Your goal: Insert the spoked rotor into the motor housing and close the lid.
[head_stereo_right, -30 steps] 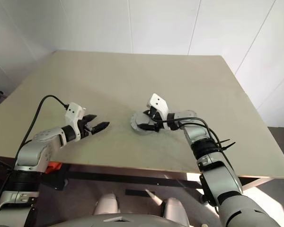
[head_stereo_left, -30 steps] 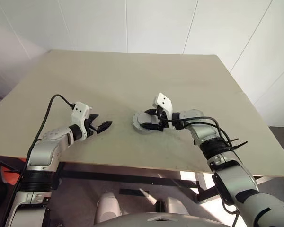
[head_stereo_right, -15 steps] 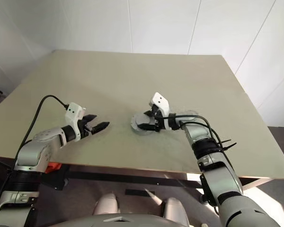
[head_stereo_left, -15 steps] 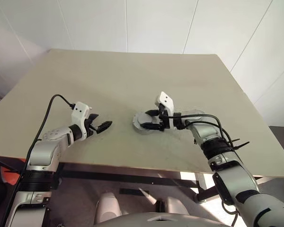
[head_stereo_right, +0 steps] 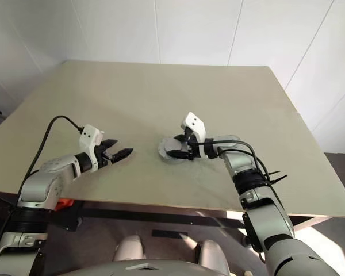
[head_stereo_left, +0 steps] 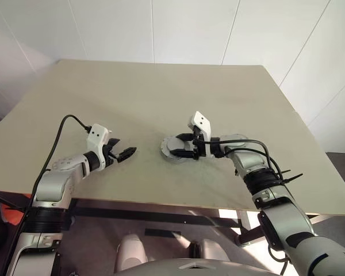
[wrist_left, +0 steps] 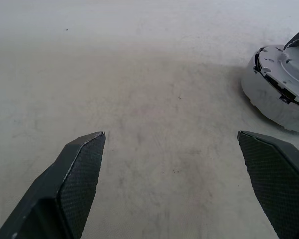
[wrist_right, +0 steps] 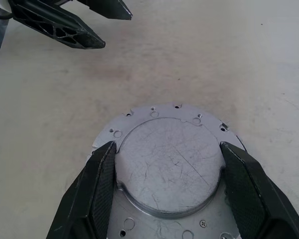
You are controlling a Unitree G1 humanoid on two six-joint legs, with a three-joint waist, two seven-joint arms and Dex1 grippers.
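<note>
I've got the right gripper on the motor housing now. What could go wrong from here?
1. The right gripper clamps only the low, smooth raised centre of the round grey metal motor housing. With so shallow a hold, it may slip when lifted or turned.
2. The housing lies raised centre up on the beige table, so it probably needs flipping. The left gripper hangs open, off to the side, and cannot catch a drop.

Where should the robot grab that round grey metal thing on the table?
Grip the round grey metal motor housing by its raised circular middle, coming from above. It lies flat on the beige table, its thick body resting on the surface; the raised step offers opposite walls to pinch.
</note>
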